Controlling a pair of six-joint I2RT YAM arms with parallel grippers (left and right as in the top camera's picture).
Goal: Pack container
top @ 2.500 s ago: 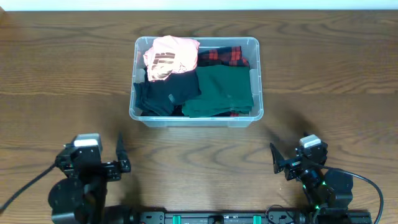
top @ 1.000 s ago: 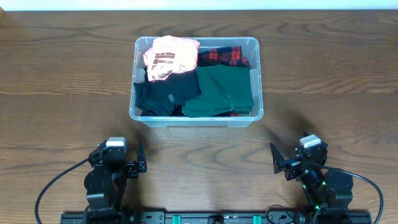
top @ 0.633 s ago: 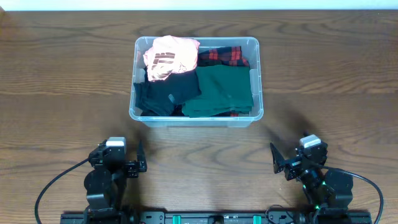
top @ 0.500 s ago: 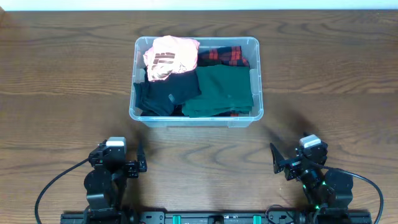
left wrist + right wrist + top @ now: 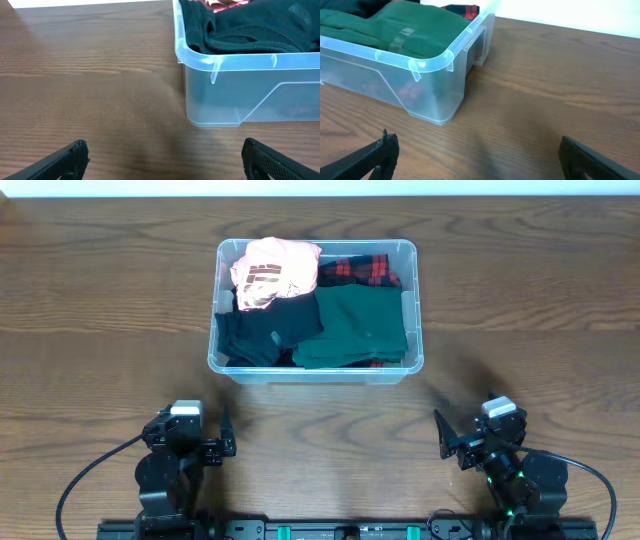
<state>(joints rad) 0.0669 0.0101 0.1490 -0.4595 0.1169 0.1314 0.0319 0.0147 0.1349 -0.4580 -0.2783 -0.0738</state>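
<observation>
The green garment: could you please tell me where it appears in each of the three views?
Overhead: the green garment fills the right half of the container, nearer the bottom edge.
Left wrist: not in it; only the black garment shows clearly.
Right wrist: green garment at top left, behind the container's near corner.
Shared landmark: the container's clear rim.

Dark wood-grain table (image 5: 100, 300), brown. One clear container (image 5: 315, 370) rests directly on it, centred left-right, nearer the far edge.

overhead slanting down, wrist views low, both facing container (image 5: 240, 61)
</observation>
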